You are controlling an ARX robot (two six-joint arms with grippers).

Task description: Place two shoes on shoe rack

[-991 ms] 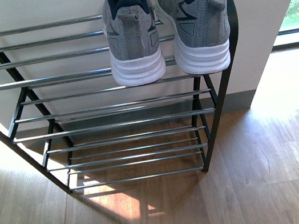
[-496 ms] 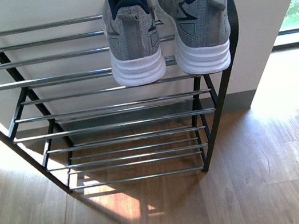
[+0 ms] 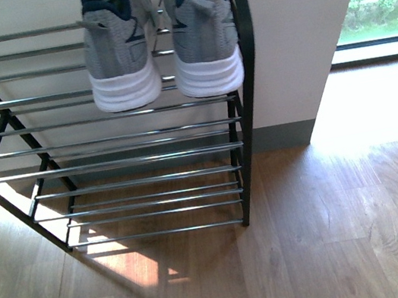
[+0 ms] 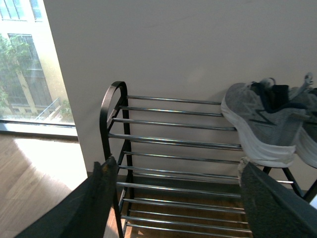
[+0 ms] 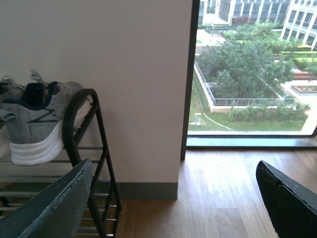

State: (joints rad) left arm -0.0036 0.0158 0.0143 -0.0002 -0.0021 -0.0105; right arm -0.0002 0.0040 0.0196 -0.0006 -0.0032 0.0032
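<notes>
Two grey knit sneakers with white soles stand side by side, heels toward me, on the top tier of the black shoe rack (image 3: 241,103): the left sneaker (image 3: 118,51) and the right sneaker (image 3: 204,36). Both sneakers show in the left wrist view on the rack (image 4: 111,114), and one (image 5: 34,121) in the right wrist view by the rack's end hoop (image 5: 81,124). My left gripper (image 4: 178,198) is open and empty, facing the rack's lower rails. My right gripper (image 5: 173,203) is open and empty over the floor beside the rack. No slides are in view.
The rack stands against a white wall (image 3: 294,32) with a grey skirting. Wood floor (image 3: 315,236) lies in front and to the right. A floor-level window (image 3: 374,2) is at the far right, with sun on the floor.
The front view has shifted right: the rack and sneakers now sit further left and a little higher in frame, and more window shows. The sneakers have not moved on the rack.
</notes>
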